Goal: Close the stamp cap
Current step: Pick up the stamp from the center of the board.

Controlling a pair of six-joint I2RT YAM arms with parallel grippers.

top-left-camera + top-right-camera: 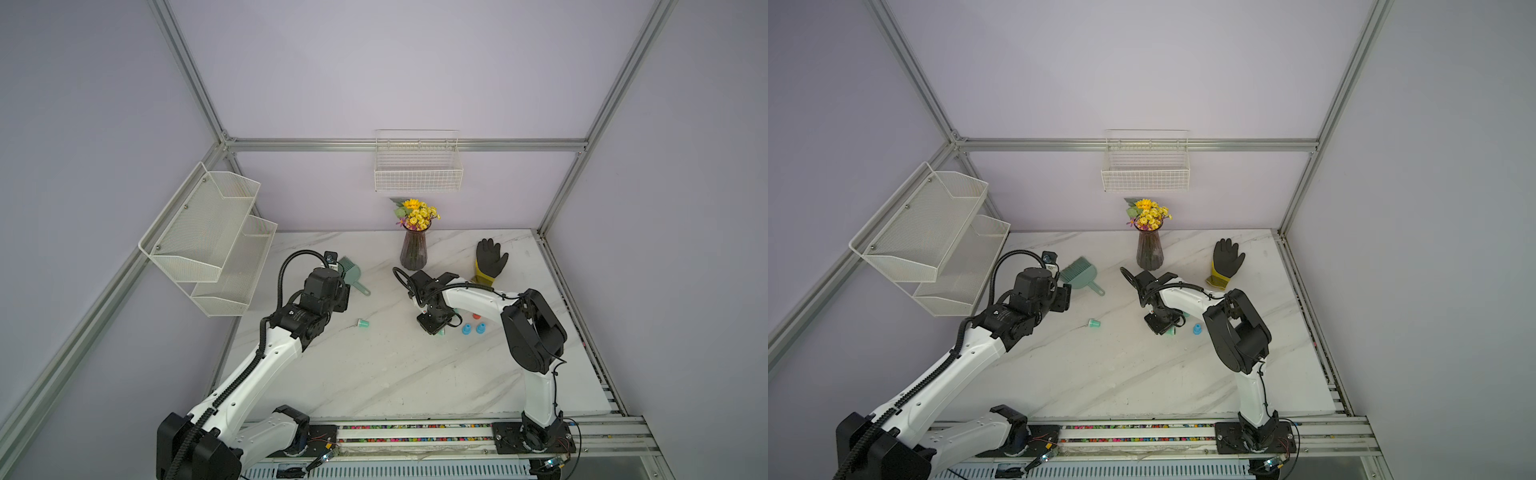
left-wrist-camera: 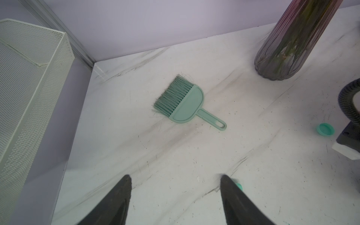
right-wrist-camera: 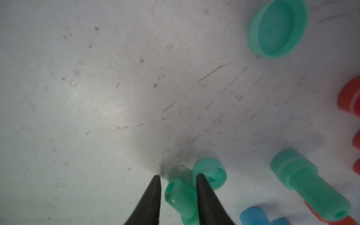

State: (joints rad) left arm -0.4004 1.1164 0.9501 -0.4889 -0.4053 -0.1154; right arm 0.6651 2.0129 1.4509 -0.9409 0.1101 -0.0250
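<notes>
1. Presently the right pincer (image 3: 178, 180) is straddling a green stamp (image 3: 179, 198) that is lying in front of the vase (image 1: 414, 249); I cannot tell whether it is clenching.
2. A green cap (image 3: 210, 173) is lying just beside that stamp, crowding one fingertip.
3. Blue stamps (image 3: 251, 215) and a longer green stamp (image 3: 309, 187) are sitting near.
4. The left pincer (image 2: 175, 176) is hanging released, left of the vase, facing a green brush (image 2: 187, 105).
5. A glove (image 1: 490, 259) is lying right of the vase on the scuffed marble table (image 1: 374, 374), with lilac walls closing it in.
</notes>
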